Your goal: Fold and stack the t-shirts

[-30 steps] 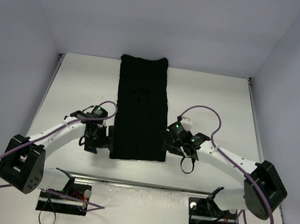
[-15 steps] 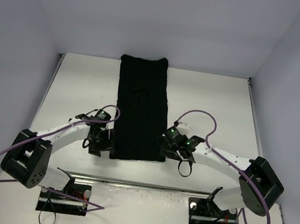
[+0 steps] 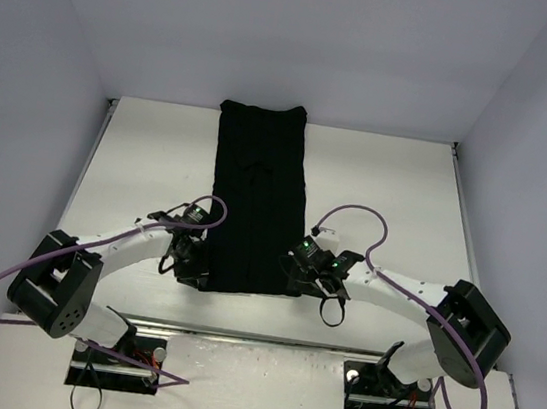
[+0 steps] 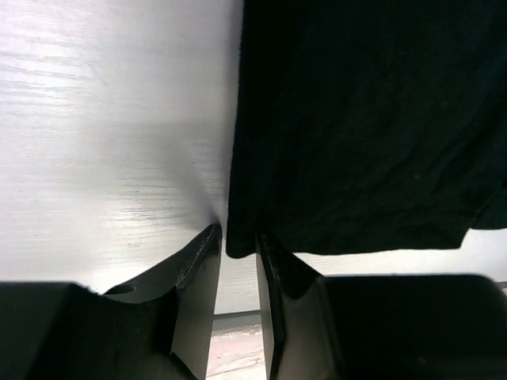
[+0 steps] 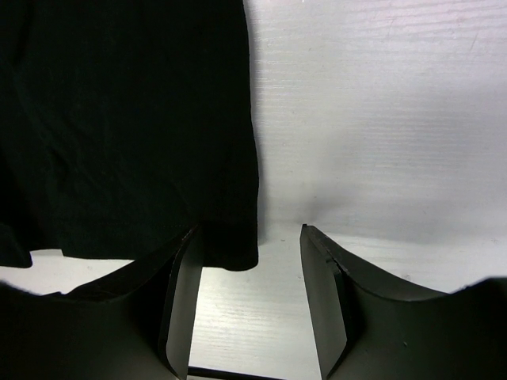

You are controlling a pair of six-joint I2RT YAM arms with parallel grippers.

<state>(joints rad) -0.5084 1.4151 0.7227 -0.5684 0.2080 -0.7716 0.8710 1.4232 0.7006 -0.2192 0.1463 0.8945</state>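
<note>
A plain black t-shirt (image 3: 257, 197) lies folded into a long narrow strip down the middle of the white table (image 3: 396, 190). My left gripper (image 3: 192, 262) is at its near left corner. In the left wrist view the jaws (image 4: 238, 234) stand nearly closed, with that corner of the shirt (image 4: 356, 119) pinched between them. My right gripper (image 3: 306, 274) is at the near right corner. In the right wrist view it (image 5: 249, 231) is open wide. The corner of the shirt (image 5: 135, 127) lies between the fingers, against the left finger (image 5: 184, 293).
White walls close the table in on the left, right and far sides. A metal rail (image 3: 256, 339) and the two arm bases (image 3: 117, 360) sit at the near edge. Purple cables (image 3: 363, 216) loop above both arms.
Both grippers have moved inward to the shirt's near corners. The left one now has the corner between its jaws. The shirt lies as before.
</note>
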